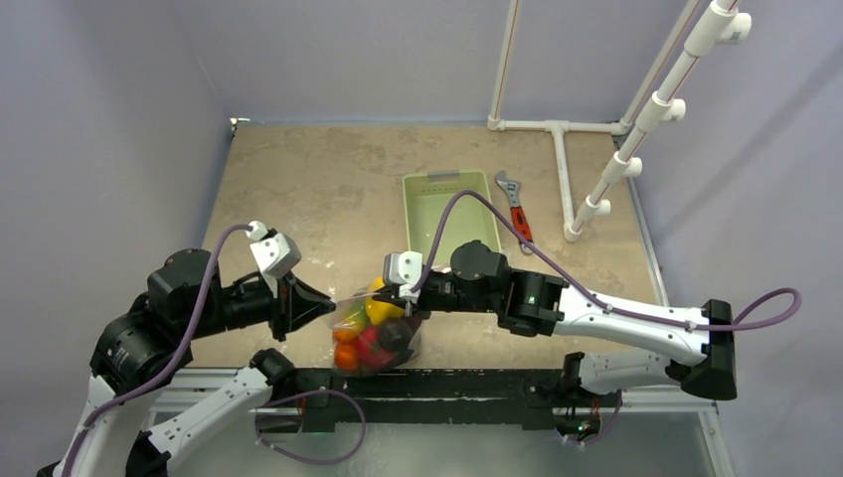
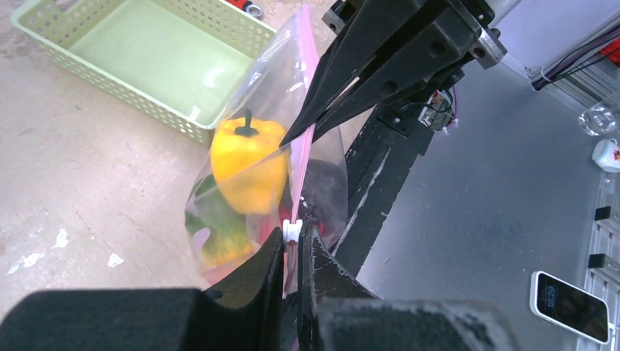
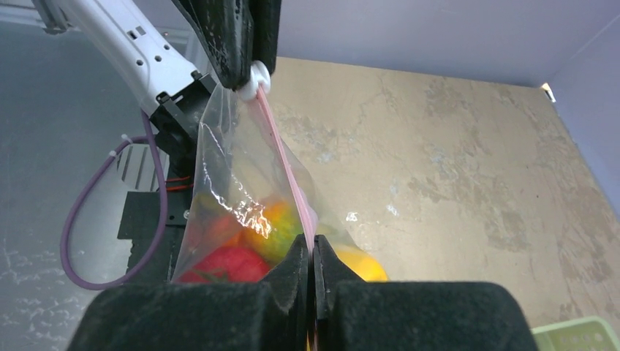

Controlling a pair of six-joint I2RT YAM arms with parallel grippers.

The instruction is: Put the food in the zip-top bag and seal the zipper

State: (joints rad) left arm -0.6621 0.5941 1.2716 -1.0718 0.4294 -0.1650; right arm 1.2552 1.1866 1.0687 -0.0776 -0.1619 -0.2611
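**Both end effectors pinched on the zipper, filled bag strung between them**

The zip-top bag (image 1: 376, 333) sat at the near edge of the bench (image 1: 328, 189), between the two arms and on the near side of the light green basket (image 1: 447, 214). Whether its bottom rested on the surface or hung free could not be told.

The left end effector (image 2: 296, 238) was closed narrow on one end of the pink zipper (image 2: 303, 168), its fingertips right at the white slider (image 2: 292, 229). The right end effector (image 3: 313, 245) was clamped shut on the same strip farther along, with its fingers meeting on the pink band. The zipper ran straight and taut from one grip to the other, and the clear body of the bag drooped below that line.

The food was inside the bag: a yellow pepper (image 2: 245, 164) lay closest to the right end effector, a red tomato (image 3: 223, 263) sat lower down, and an orange (image 1: 346, 358) was at the bottom corner on the left arm's side. A red-handled wrench (image 1: 515, 209) lay just beside the basket, well apart from the bag.
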